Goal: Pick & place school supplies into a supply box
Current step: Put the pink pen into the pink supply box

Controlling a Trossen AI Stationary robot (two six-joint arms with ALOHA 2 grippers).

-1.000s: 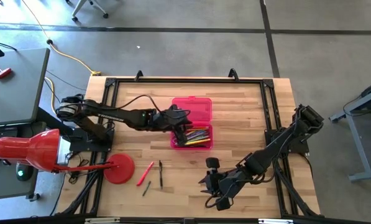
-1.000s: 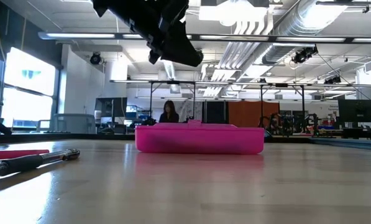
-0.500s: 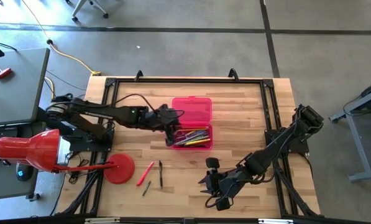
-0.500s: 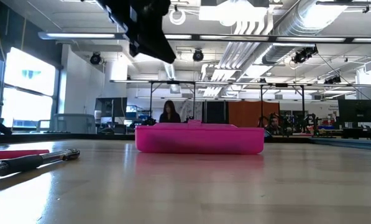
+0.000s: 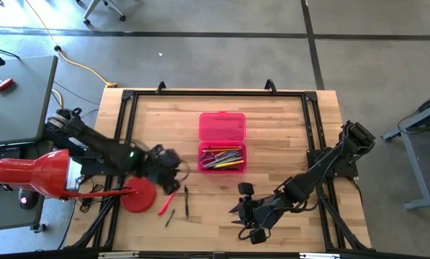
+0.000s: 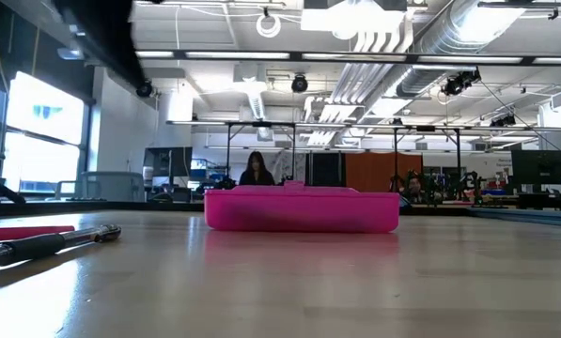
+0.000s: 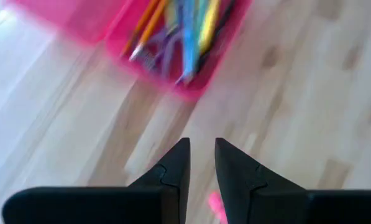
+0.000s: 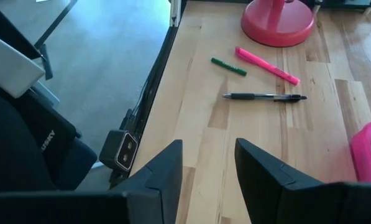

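left gripper [image 5: 173,167] withdrawn from supply box [image 5: 222,142], now near pink pen [image 5: 168,200]

red round disc [image 5: 138,194] at table's front-left corner | person [image 6: 256,169] seated far behind | yellow cable [image 5: 85,68] on floor

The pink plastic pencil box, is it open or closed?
Open: the pink plastic pencil box has its lid folded back, with pens and pencils showing inside.
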